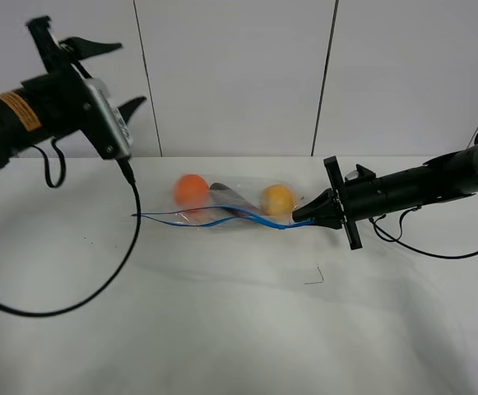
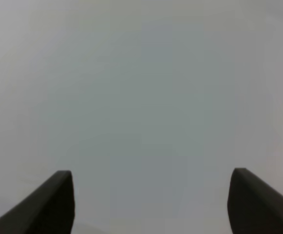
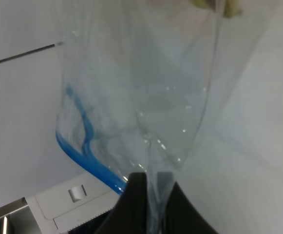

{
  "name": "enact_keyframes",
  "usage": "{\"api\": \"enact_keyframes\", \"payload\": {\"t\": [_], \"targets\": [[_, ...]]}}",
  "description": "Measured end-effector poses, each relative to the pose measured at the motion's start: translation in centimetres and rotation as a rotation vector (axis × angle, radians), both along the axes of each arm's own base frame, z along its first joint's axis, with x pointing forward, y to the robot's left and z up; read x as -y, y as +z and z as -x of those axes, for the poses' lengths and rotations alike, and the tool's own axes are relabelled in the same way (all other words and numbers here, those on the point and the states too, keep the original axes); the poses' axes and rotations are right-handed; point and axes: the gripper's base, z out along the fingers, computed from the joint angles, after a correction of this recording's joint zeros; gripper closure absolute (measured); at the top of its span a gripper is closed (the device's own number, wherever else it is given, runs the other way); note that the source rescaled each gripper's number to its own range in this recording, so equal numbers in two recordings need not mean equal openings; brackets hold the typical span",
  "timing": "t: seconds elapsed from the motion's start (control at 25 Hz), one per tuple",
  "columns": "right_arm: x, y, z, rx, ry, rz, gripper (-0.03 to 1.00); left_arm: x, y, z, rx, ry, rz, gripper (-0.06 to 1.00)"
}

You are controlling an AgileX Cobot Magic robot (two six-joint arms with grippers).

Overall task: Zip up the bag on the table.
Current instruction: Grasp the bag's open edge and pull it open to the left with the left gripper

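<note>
The clear bag lies on the white table with an orange fruit, a dark purple item and a yellow fruit inside. Its blue zipper strip runs wavy along the near edge. My right gripper is shut on the bag's right end; the right wrist view shows the fingers pinching the clear plastic beside the blue strip. My left gripper is open and empty, raised well above the table at the far left; its wrist view shows only blank grey past the fingertips.
A black cable hangs from the left arm and loops over the table's left part. A thin dark wire bit lies on the table in front of the bag. White wall panels stand behind.
</note>
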Motion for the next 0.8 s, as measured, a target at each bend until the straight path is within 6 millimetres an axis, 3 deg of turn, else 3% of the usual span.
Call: {"api": "enact_keyframes", "payload": {"t": [0.2,0.4,0.56,0.8], "targets": [[0.0,0.0,0.0,0.000,0.000,0.000,0.97,6.0,-3.1,3.1,-0.099,-0.225,-0.032,-0.02],[0.0,0.0,0.0,0.000,0.000,0.000,0.97,9.8,-6.8,3.9,-0.199,-0.332,-0.027,-0.02],[0.0,0.0,0.0,0.000,0.000,0.000,0.97,11.8,-9.4,3.6,-0.239,-0.377,0.013,-0.02],[0.0,0.0,0.0,0.000,0.000,0.000,0.97,13.3,-12.7,2.0,-0.270,-0.393,0.068,-0.02]]}}
